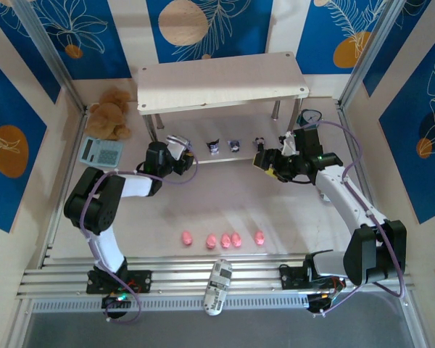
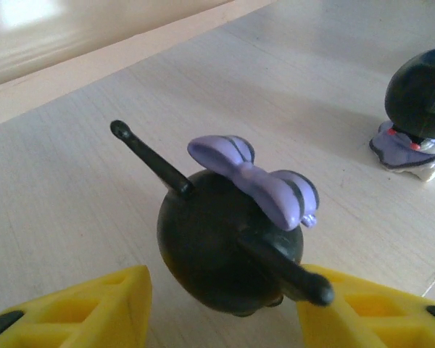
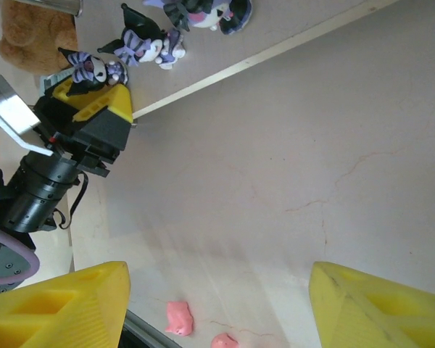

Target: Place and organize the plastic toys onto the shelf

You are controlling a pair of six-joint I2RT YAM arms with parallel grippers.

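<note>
Figurine (image 2: pixel 217 243) near shelf (image 1: pixel 225 76) edge — tabletop (image 1: pixel 290 206) roomy.

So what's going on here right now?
The left gripper brackets a small dark figurine with a purple bow, standing on the lower board of the pale wood shelf; whether it is gripped is unclear. Three similar figurines stand further along. The right gripper hangs open and empty. Five tiny pink pigs wait on the table.

I find no word, brand or number that I can read. The white cylinder (image 1: pixel 217 287) at the near edge carries dark markings, and the teal keypad (image 1: pixel 101 151) has rows of keys, all too small to make out.
</note>
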